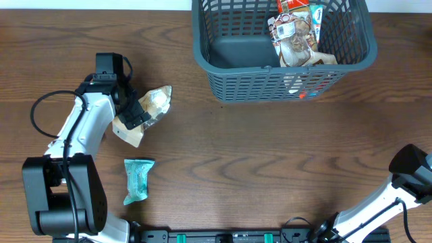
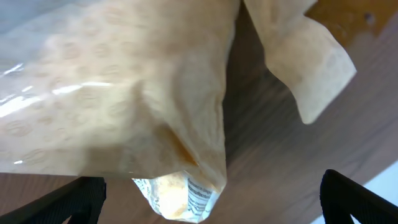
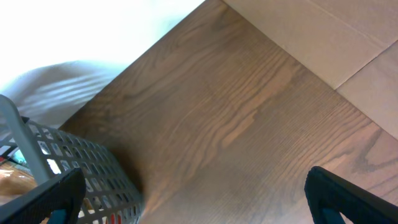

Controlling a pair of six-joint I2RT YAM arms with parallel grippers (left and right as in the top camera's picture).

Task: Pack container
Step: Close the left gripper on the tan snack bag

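No word, brand or number can be read anywhere. In the left wrist view, the tan packet (image 2: 124,93) carries a small white label (image 2: 200,198) at its lower end. Its lines of fine dark print are too small and blurred to make out. From overhead, a brown packet inside the container (image 1: 223,81) bears a white sticker (image 1: 286,28) with dark marks. The red-topped packet (image 1: 295,5) and the teal-and-white packet (image 1: 316,20) beside it show printed patches, all illegible. The teal packet (image 1: 138,179) on the bench (image 1: 270,148) shows only faint, unreadable marks.
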